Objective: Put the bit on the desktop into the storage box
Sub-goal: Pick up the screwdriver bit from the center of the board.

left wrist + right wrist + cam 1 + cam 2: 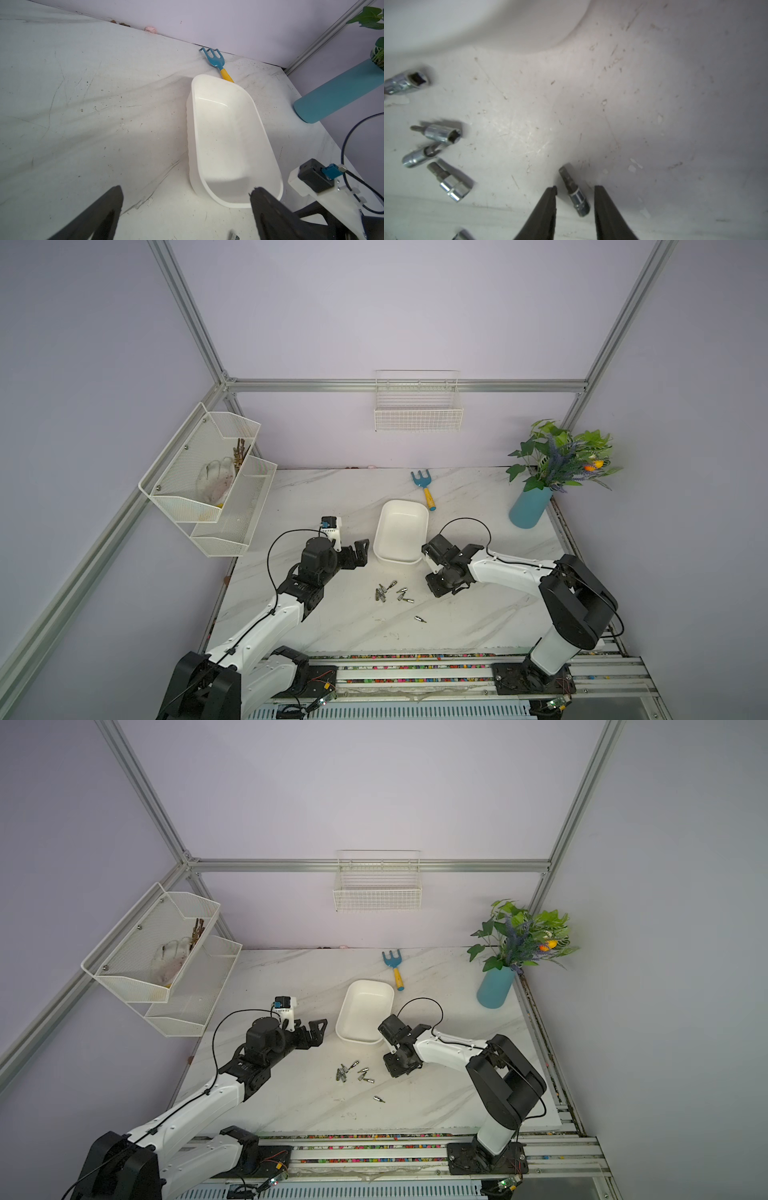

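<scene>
On the counter (pixel 654 124), the part-open right jaws straddle a bit (pixel 573 192), ungripped; close squarely on its thick end. Left jaws wide, empty.

Bits (pixel 380 594) on desktop (pixel 478 614), just before storage box (pixel 399 531)

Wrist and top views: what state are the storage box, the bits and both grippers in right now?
left gripper: wide open, holding nothing.
right gripper: open, one finger on either side of a bit.
bit: lying flat on the desktop between the jaws, not yet clamped.
loose bits: lying on the desktop, outside the box.
storage box: upright, empty.
</scene>
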### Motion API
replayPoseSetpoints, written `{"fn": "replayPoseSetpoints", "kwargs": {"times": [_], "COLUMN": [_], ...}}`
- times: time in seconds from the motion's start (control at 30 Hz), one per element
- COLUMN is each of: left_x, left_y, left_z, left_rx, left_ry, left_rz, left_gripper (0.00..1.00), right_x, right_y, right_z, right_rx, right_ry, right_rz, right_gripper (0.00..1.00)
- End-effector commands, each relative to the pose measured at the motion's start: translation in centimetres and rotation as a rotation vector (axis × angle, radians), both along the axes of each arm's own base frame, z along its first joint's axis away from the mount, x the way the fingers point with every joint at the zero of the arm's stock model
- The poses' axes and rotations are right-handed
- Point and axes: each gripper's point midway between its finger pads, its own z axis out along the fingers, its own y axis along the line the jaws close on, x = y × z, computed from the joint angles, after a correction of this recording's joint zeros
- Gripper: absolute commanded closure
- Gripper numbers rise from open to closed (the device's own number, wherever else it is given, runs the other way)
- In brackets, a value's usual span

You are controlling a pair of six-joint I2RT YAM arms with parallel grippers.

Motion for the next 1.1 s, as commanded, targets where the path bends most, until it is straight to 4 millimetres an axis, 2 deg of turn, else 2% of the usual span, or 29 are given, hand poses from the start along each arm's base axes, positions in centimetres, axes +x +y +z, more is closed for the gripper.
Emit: {"fn": "replayPoseSetpoints", "kwargs": {"times": [0.0, 0.27, 0.7, 1.07], "left_x": [0.3, 0.3, 0.3, 0.3], "left_y": [0.0, 0.0, 0.1, 0.1], "left_z": [1.1, 1.1, 1.1, 1.1], "left_rx": [0.002, 0.002, 0.003, 0.004], "left_ry": [-0.048, -0.048, -0.047, -0.047], "left_rz": [0.004, 0.003, 0.006, 0.01], "left_gripper": [0.0, 0.0, 0.0, 0.0], "right_x": [-0.2, -0.3, 0.2, -0.2], "right_y": [-0.4, -0.4, 0.2, -0.5], "right_z": [0.7, 0.3, -0.3, -1.0], "right_rx": [-0.032, -0.043, -0.042, -0.073], "right_ry": [-0.004, 0.014, 0.017, 0.04], "right_rz": [0.007, 0.011, 0.026, 0.012], "right_gripper": [0.68, 0.76, 0.76, 0.85]}}
